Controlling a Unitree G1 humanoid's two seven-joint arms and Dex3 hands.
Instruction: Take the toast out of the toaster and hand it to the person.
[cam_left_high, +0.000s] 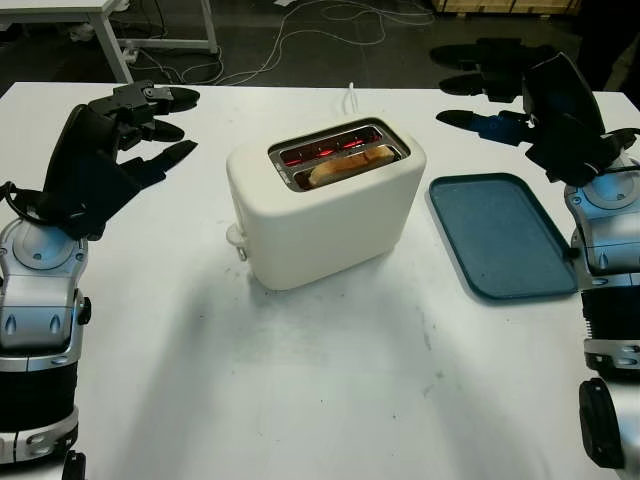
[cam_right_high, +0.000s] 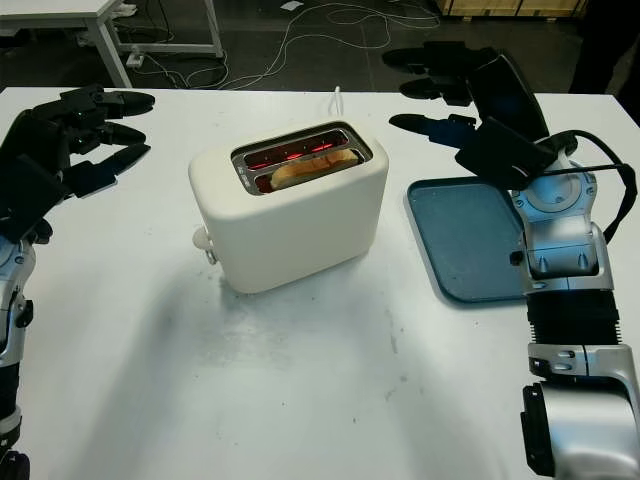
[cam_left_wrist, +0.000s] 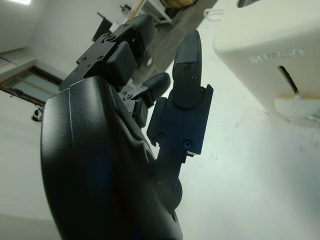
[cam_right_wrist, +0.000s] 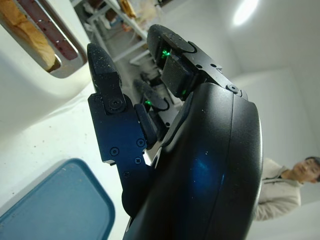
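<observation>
1. Cream-white plastic toaster (cam_left_high: 325, 205) stands mid-table on the white table (cam_left_high: 300, 400), its lever knob (cam_left_high: 236, 240) facing the robot's left side. A slice of toast (cam_left_high: 350, 165) sits in the nearer slot; the farther slot glows red.
2. A blue-grey tray (cam_left_high: 500, 235) lies at 3 o'clock of the toaster, near it but apart, bare. A white cord (cam_left_high: 352, 98) runs off at 12 o'clock. Cables and a table leg lie on the dark floor beyond.
3. Nothing stands between either hand and the toaster.
4. The right wrist view shows a person (cam_right_wrist: 287, 187) in a light top behind the hand. The left wrist view shows the toaster's lever slot and embossed lettering, illegible.
5. Left hand (cam_left_high: 135, 135): at 9 o'clock of the toaster, well apart, raised, open, holding nothing.
6. Right hand (cam_left_high: 520, 95): at 2 o'clock, beyond the tray's far edge, open, holding nothing.
</observation>
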